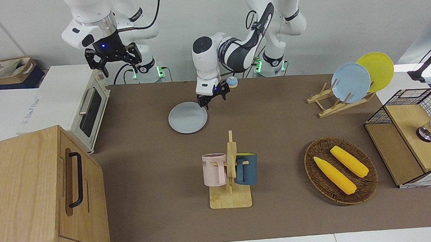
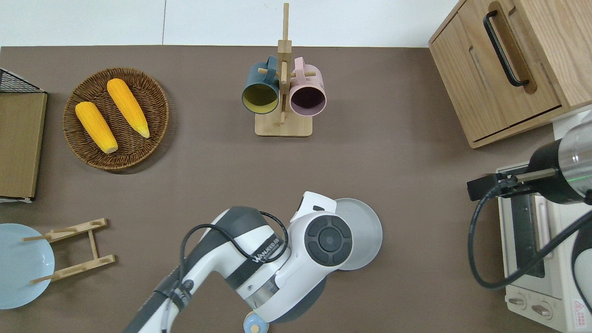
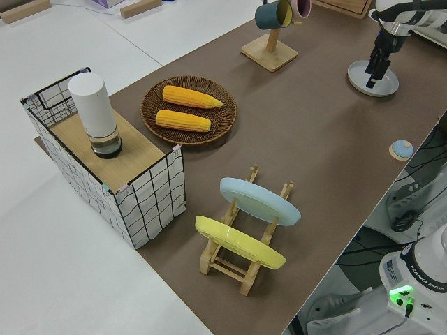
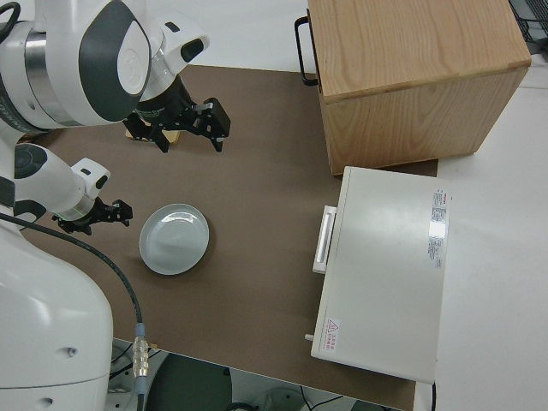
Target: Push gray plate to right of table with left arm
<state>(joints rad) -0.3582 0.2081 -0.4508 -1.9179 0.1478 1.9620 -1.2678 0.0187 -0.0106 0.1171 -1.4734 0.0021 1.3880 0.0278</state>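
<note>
The table (image 1: pixel 275 132) carries the gray plate (image 1: pixel 187 117), lying flat with its rim up, round and so without a long axis, nearer to me than the mug rack (image 1: pixel 230 179). My left gripper (image 1: pixel 212 96) hangs with fingers spread and empty at the plate's edge toward my left arm's end. My right arm is parked.

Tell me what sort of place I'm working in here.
It looks like a mock kitchen set up on a lab table: a toaster oven, a mug rack, a plate rack and a basket of corn, with two robot arms mounted at one edge.
</note>
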